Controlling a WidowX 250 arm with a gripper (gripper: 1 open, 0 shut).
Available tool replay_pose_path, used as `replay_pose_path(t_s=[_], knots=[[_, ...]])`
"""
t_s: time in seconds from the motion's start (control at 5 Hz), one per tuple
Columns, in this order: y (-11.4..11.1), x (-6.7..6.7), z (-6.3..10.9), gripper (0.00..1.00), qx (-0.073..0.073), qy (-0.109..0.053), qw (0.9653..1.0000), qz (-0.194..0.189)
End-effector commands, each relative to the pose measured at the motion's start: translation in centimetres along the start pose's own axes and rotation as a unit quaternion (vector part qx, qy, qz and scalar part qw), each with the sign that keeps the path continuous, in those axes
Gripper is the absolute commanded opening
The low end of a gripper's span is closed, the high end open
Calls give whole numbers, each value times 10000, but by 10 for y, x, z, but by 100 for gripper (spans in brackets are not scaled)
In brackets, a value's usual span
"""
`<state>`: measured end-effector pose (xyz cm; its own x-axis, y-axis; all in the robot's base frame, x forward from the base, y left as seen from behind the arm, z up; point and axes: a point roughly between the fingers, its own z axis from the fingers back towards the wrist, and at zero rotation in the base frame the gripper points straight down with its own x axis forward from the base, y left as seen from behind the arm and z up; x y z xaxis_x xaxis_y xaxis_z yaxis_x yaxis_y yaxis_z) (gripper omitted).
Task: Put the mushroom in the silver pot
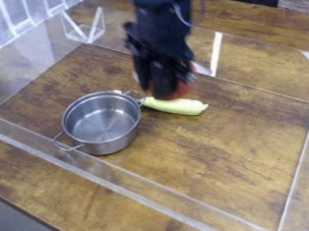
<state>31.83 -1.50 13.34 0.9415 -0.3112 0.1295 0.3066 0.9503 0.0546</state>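
The silver pot (101, 124) stands on the wooden tabletop (239, 152), its thin loop handle at about 7 o'clock. At 2 o'clock from the pot, the gripper (170, 84) hangs above the tabletop, clamped on the mushroom (172, 86), of which the reddish cap shows between the fingers. Just below the gripper, at 3 o'clock from the pot, a yellow-green vegetable (177, 106) lies flat.

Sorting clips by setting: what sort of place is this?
Probably a lab test bench, not a real kitchen: a wooden table fenced by low clear plastic walls, with a small silver pot, a yellow-green toy vegetable and a robot arm above.
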Motion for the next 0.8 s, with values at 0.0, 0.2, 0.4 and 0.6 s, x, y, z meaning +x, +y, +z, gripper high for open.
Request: replay_pose_path(t_s=[0.0,0.2,0.4,0.6], knots=[[30,-21,24,0,212,-207,9994,181],[52,-42,15,0,242,-68,9992,305],[61,-51,5,0,236,18,9986,483],[54,-52,-1,0,196,59,9987,476]])
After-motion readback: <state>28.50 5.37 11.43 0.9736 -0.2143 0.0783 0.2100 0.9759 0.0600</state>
